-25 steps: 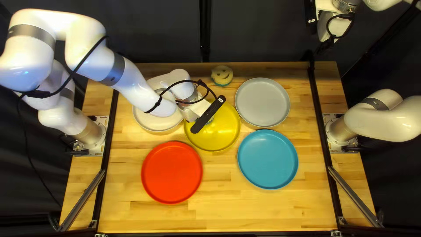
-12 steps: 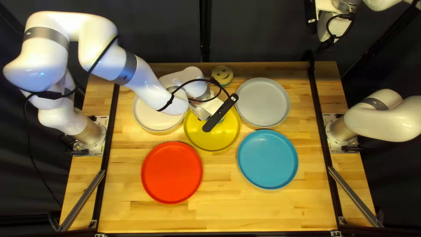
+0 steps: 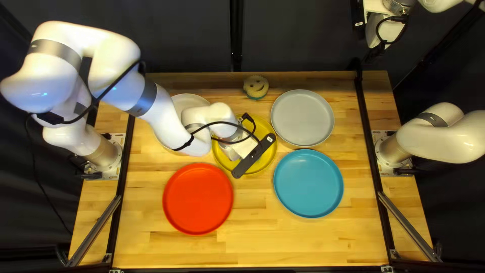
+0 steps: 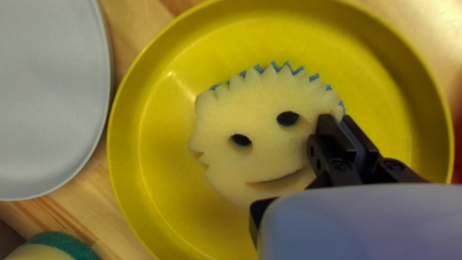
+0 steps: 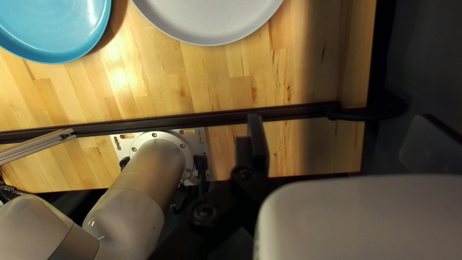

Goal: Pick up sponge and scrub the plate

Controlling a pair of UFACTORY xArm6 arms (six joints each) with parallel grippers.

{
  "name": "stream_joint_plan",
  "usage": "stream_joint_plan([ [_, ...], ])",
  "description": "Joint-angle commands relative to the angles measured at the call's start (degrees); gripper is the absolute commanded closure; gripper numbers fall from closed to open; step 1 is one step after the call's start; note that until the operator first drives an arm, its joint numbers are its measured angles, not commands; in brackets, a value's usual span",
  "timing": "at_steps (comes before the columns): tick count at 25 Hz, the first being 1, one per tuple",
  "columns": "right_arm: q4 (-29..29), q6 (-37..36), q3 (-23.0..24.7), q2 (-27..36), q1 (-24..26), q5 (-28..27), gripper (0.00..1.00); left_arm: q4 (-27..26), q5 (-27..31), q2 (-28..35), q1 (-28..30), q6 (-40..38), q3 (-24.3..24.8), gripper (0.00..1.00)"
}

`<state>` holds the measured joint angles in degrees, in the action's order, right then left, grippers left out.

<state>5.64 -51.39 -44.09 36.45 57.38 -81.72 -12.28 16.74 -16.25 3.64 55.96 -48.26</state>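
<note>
Our left gripper (image 3: 254,155) points down over the yellow plate (image 3: 231,164), its black mounting bar slanting from about 1 o'clock to 7 o'clock in the top left view. Our left arm (image 3: 169,119) is bent high near its base at the table's left edge, then slopes toward 4 o'clock, and its wrist crosses between the white plate and the yellow one. Seen from the left wrist view, we have both fingers nearly together, clamped on the edge of the smiley sponge (image 4: 260,154). Taking its smile as 6 o'clock, we pinch it at about 3 o'clock, beside one eye; blue teeth show along its rim from 11 to 2 o'clock. The sponge sits face up within the yellow plate's rim; we cannot tell how firmly it meets the bottom.

Our right arm (image 3: 433,132) is raised and crosses the top edge of the top left view. Our right gripper (image 3: 376,52) hangs past the table's far edge, its fingers spread wide apart.

Around the yellow plate, the white plate (image 3: 189,100) lies near 10 o'clock, partly behind our left arm. The grey plate (image 3: 303,119) is at 2 o'clock, the blue plate (image 3: 308,183) at 4, and the red plate (image 3: 198,198) between 7 and 8. At 12 o'clock, near the table's far edge, another sponge (image 3: 255,87) shows a smiling face.
</note>
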Motion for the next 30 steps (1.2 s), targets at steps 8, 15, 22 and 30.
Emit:
stream_joint_plan([
  [8, 0.0, 0.0, 0.0, 0.0, 0.0, 0.0, 0.00, -0.5, 5.5, -3.2, -6.2, 5.5, -7.6, 1.00],
  [15, 0.0, 0.0, 0.0, 0.0, 0.0, 0.0, 0.00, 1.4, 7.0, -3.4, -5.7, 4.0, -9.0, 1.00],
  [22, 0.0, 0.0, 0.0, 0.0, 0.0, 0.0, 0.00, 3.5, 4.4, -1.5, -2.2, -0.1, -4.3, 1.00],
  [30, 0.0, 0.0, 0.0, 0.0, 0.0, 0.0, 0.00, 6.9, 2.9, 1.7, 0.7, -5.6, 1.1, 1.00],
])
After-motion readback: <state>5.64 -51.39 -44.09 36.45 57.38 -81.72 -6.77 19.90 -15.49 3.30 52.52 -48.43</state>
